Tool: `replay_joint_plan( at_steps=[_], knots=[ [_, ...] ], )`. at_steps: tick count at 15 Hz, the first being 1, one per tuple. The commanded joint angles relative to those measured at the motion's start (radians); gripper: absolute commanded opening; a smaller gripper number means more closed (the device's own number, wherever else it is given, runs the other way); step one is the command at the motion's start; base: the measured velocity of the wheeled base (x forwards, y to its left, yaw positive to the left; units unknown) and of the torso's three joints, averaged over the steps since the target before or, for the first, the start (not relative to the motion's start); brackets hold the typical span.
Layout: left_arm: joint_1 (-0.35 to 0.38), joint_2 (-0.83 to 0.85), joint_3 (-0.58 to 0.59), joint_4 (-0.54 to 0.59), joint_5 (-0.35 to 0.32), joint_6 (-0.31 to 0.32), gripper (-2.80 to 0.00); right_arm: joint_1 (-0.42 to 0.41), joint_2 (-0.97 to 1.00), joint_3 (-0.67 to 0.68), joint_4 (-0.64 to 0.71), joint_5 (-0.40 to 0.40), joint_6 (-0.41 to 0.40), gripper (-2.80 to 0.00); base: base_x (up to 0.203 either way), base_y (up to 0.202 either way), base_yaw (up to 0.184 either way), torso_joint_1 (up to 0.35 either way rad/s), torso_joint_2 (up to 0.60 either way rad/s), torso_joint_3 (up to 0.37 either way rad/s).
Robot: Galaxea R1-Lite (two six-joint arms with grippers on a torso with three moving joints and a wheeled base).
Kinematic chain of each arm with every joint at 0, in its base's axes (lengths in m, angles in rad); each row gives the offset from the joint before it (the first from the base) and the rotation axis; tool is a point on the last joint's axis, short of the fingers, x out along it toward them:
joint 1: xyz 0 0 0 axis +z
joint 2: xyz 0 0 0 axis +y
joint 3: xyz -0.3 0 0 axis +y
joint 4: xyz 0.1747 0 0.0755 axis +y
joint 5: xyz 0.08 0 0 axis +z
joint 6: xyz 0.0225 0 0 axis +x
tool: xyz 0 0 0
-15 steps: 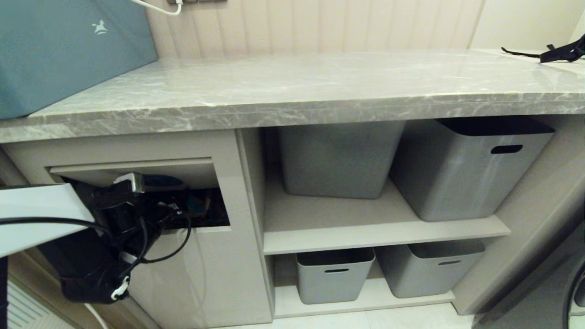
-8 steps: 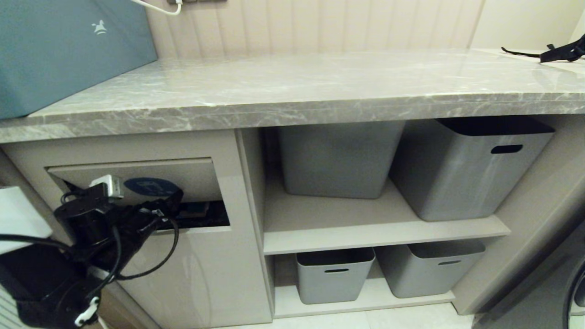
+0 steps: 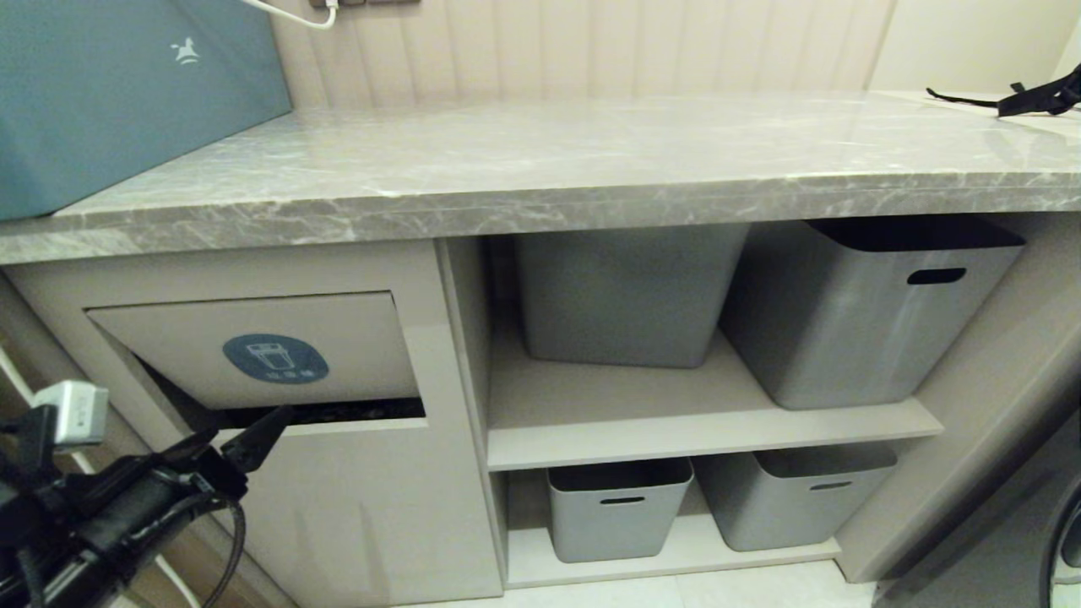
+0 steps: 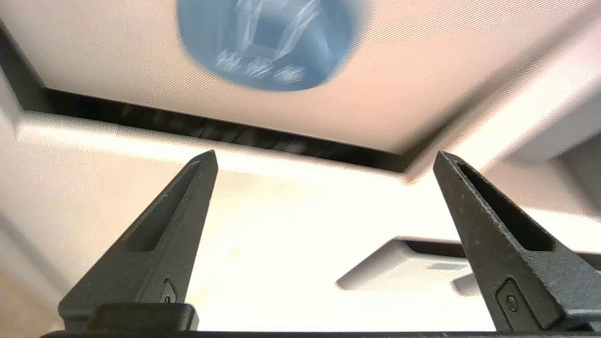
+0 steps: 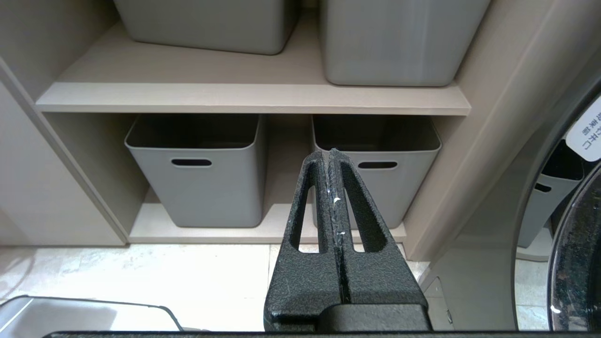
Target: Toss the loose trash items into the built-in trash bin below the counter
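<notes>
The built-in trash bin (image 3: 355,498) is the beige panel under the left end of the counter (image 3: 540,194). Its flap (image 3: 355,338) bears a blue oval sticker (image 3: 274,359) and hangs slightly ajar over a dark slit. My left gripper (image 3: 241,431) hovers just below and in front of that slit, open and empty. The left wrist view shows its fingertips (image 4: 206,159) spread wide under the sticker (image 4: 265,42). My right gripper (image 5: 331,155) is shut on nothing, parked low and facing the lower shelf. The loose trash items are out of view.
Two grey storage bins (image 3: 629,295) (image 3: 870,312) stand on the upper shelf and two smaller ones (image 3: 621,507) (image 3: 794,498) on the lower. A large teal box (image 3: 127,93) sits at the counter's left end and a black strap (image 3: 1039,97) at its far right. A round appliance door (image 5: 573,263) is on the right.
My left gripper has pulled out of the bin's opening and up a little, its jaws spreading wider. The flap has swung back down, so its sticker shows in full.
</notes>
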Motion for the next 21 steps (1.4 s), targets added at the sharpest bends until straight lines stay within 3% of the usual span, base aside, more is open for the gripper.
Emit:
replay_joint_plan(
  at_steps=[1,3,6,12,13,14,17,19,21],
  knots=[
    [-0.001,-0.172,0.013,0.012,-0.004,-0.003,0.0,0.0,0.001,0.0,-0.001,0.001,-0.001,-2.8,0.0,0.0,0.0,0.0,0.0,0.0],
    [-0.004,-0.283,0.016,0.105,-0.012,-0.026,0.0,0.0,0.001,0.0,0.001,0.001,-0.001,-2.8,0.0,0.0,0.0,0.0,0.0,0.0],
    [-0.008,-0.529,0.016,0.336,-0.057,-0.052,0.0,0.0,0.001,0.0,0.0,0.001,-0.001,-2.8,0.0,0.0,0.0,0.0,0.0,0.0],
    [-0.01,-1.124,-0.026,0.966,-0.112,0.057,0.0,0.0,0.001,0.0,0.001,0.001,-0.001,-2.8,0.0,0.0,0.0,0.0,0.0,0.0],
    [-0.01,-1.206,-0.027,1.073,-0.114,0.076,-2.8,0.0,0.001,0.0,-0.001,0.001,0.0,-2.8,0.0,0.0,0.0,0.0,0.0,0.0],
    [-0.009,-1.261,-0.02,1.139,-0.114,0.107,-2.8,0.0,0.001,0.0,-0.001,0.001,0.001,-2.8,0.0,0.0,0.0,0.0,0.0,0.0],
    [-0.009,-1.276,0.016,1.303,-0.095,0.277,-2.8,0.0,0.001,0.0,-0.001,-0.001,0.0,-2.8,0.0,0.0,0.0,0.0,0.0,0.0],
    [-0.01,-1.275,0.017,1.391,-0.001,0.329,-2.8,0.0,0.001,0.0,-0.001,0.0,0.002,-2.8,0.0,0.0,0.0,0.0,0.0,0.0],
    [-0.006,-1.271,0.013,1.523,0.023,0.345,-2.8,0.0,0.001,0.0,-0.001,-0.001,0.002,-2.8,0.0,0.0,0.0,0.0,0.0,0.0]
  ],
)
